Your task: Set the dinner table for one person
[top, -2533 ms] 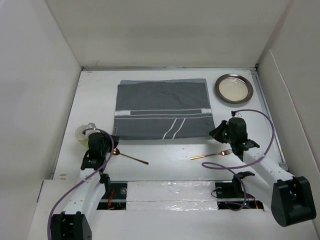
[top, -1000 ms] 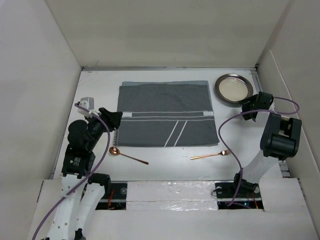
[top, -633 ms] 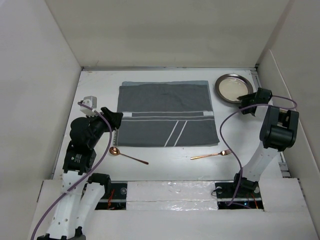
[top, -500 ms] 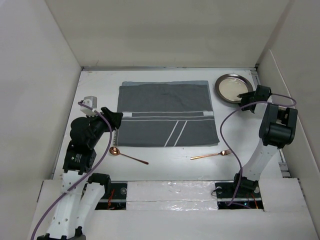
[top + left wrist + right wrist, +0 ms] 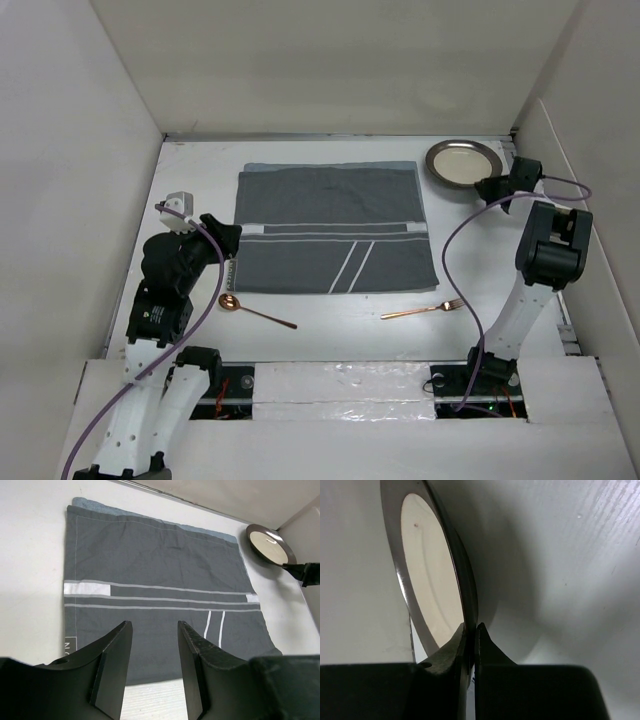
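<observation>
Over dinner table point(image 5: 340, 310) | right end effector point(image 5: 471, 629) grips plate point(image 5: 460, 163) | left end effector point(image 5: 153, 627) parted, empty

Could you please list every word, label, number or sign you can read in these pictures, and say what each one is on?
No text can be read in full.
Small pale lettering at the near-left corner of the placemat: too small and too cut off to read.
No lettering shows on the plate.
</observation>
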Available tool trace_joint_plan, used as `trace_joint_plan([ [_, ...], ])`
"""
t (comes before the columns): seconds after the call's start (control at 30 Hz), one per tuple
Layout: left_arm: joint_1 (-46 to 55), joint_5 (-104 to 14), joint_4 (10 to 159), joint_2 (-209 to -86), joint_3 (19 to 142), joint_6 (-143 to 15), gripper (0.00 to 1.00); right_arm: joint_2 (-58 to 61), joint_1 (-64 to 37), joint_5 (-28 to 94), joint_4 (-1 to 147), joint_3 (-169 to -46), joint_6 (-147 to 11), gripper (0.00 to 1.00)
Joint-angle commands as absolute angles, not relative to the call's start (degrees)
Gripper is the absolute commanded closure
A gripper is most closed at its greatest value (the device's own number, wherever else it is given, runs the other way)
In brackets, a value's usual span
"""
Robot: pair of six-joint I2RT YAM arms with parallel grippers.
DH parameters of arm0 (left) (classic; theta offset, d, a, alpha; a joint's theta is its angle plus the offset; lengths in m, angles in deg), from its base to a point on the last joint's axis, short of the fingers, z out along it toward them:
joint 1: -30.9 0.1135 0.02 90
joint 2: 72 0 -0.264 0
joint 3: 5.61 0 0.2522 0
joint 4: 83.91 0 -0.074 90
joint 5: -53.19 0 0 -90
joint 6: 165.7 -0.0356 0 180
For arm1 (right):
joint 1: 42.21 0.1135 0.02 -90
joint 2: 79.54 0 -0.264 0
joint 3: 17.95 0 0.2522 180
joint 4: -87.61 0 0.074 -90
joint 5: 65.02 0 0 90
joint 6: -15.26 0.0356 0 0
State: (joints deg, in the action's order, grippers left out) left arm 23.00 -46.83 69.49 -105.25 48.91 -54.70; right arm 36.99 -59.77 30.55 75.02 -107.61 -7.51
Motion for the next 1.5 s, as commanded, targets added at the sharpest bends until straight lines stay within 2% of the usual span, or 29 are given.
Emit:
trace_joint_plan([
  [0.0, 22.81, -46.39, 70.82, -105.22, 51.22, -55.66, 0.62, 31.41, -61.37, 30.25, 81.11, -101.17, -9.26, 1.00],
  [0.07, 22.81, -46.56, 70.90, -105.05, 51.13, -55.66, 0.63, 27.88, -61.89, 32.18, 92.88, -95.73, -10.04, 1.00],
  [0.2, 22.81, -46.65, 71.08, -105.31, 51.05, -55.66, 0.64, 19.71, -64.09, 41.22, 100.55, -92.98, -13.83, 1.00],
  [0.37, 22.81, -46.65, 71.08, -105.31, 50.87, -55.57, 0.64, 9.77, -64.89, 55.52, 113.91, -88.05, -10.23, 1.00],
  [0.5, 22.81, -46.48, 71.17, -104.96, 50.78, -55.48, 0.64, 4.84, -59.54, 62.58, 114.11, -85.68, -11.80, 1.00],
  [0.6, 22.81, -45.95, 70.99, -104.87, 50.87, -55.48, 0.64, 1.77, -49.38, 65.84, 110.15, -81.91, -16.62, 1.00],
  [0.8, 22.81, -43.06, 70.20, -102.85, 51.48, -55.22, 0.64, -1.04, -37.48, 66.30, 108.83, -77.07, -18.92, 1.00],
  [1.03, 23.34, -43.05, 70.64, -101.53, 51.22, -54.95, 0.64, 2.36, -28.16, 64.71, 103.74, -78.73, -22.00, 1.00],
  [1.47, 23.34, -43.14, 70.64, -101.79, 51.13, -55.04, 0.63, 15.64, -26.39, 64.01, 102.50, -84.35, -24.29, 1.00],
])
